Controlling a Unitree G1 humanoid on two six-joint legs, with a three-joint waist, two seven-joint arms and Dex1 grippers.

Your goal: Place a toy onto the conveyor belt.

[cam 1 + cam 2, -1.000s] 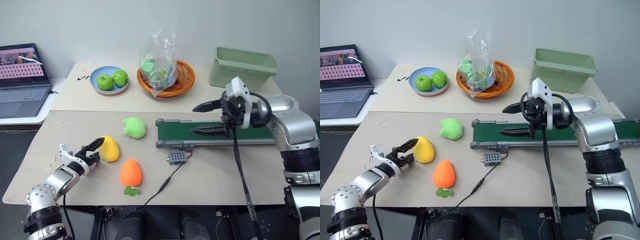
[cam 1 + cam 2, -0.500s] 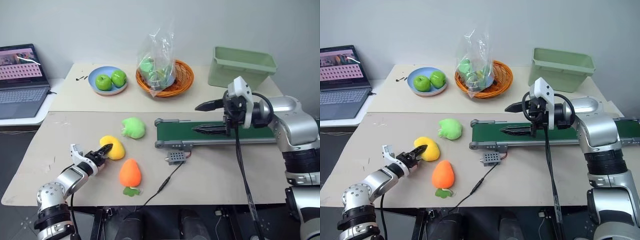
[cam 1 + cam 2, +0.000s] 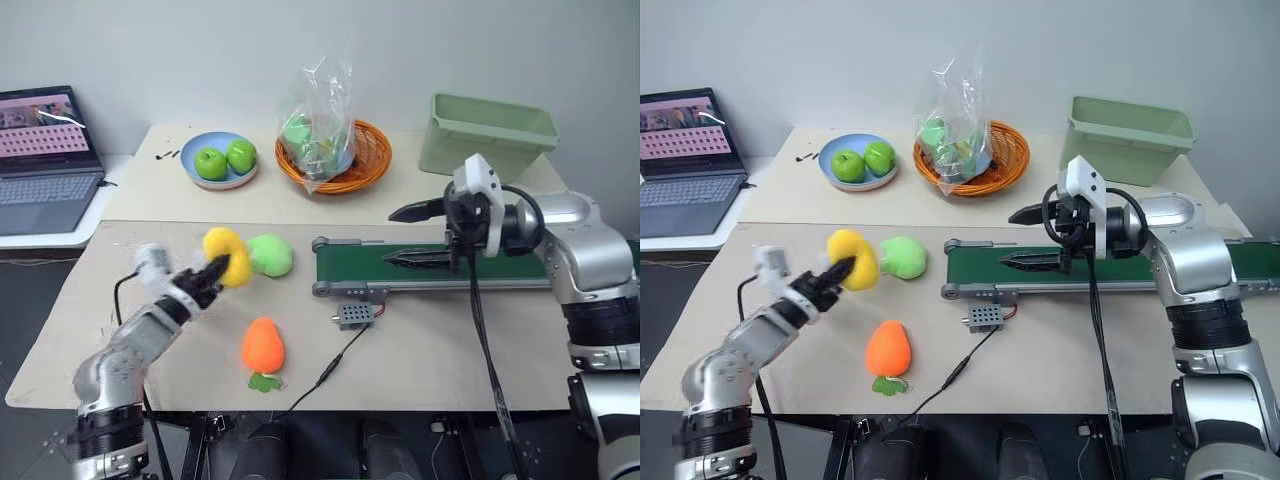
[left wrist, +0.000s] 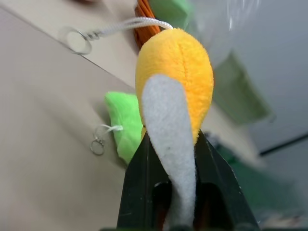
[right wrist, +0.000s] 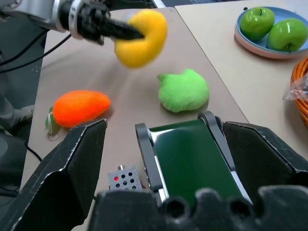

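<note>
Left eye view: left gripper [image 3: 215, 268], jaws clamped on yellow lemon plush [image 3: 228, 255], holds it clear of the surface [image 3: 420, 355], just beside light green plush [image 3: 270, 255]. Orange carrot plush [image 3: 262, 345] nearer. Right gripper [image 3: 415, 235] jaws wide apart, empty, over the conveyor belt [image 3: 430, 270].

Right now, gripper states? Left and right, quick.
Left gripper: shut on the yellow toy, held above the table.
Right gripper: open, holding nothing, over the end of the conveyor belt.
</note>
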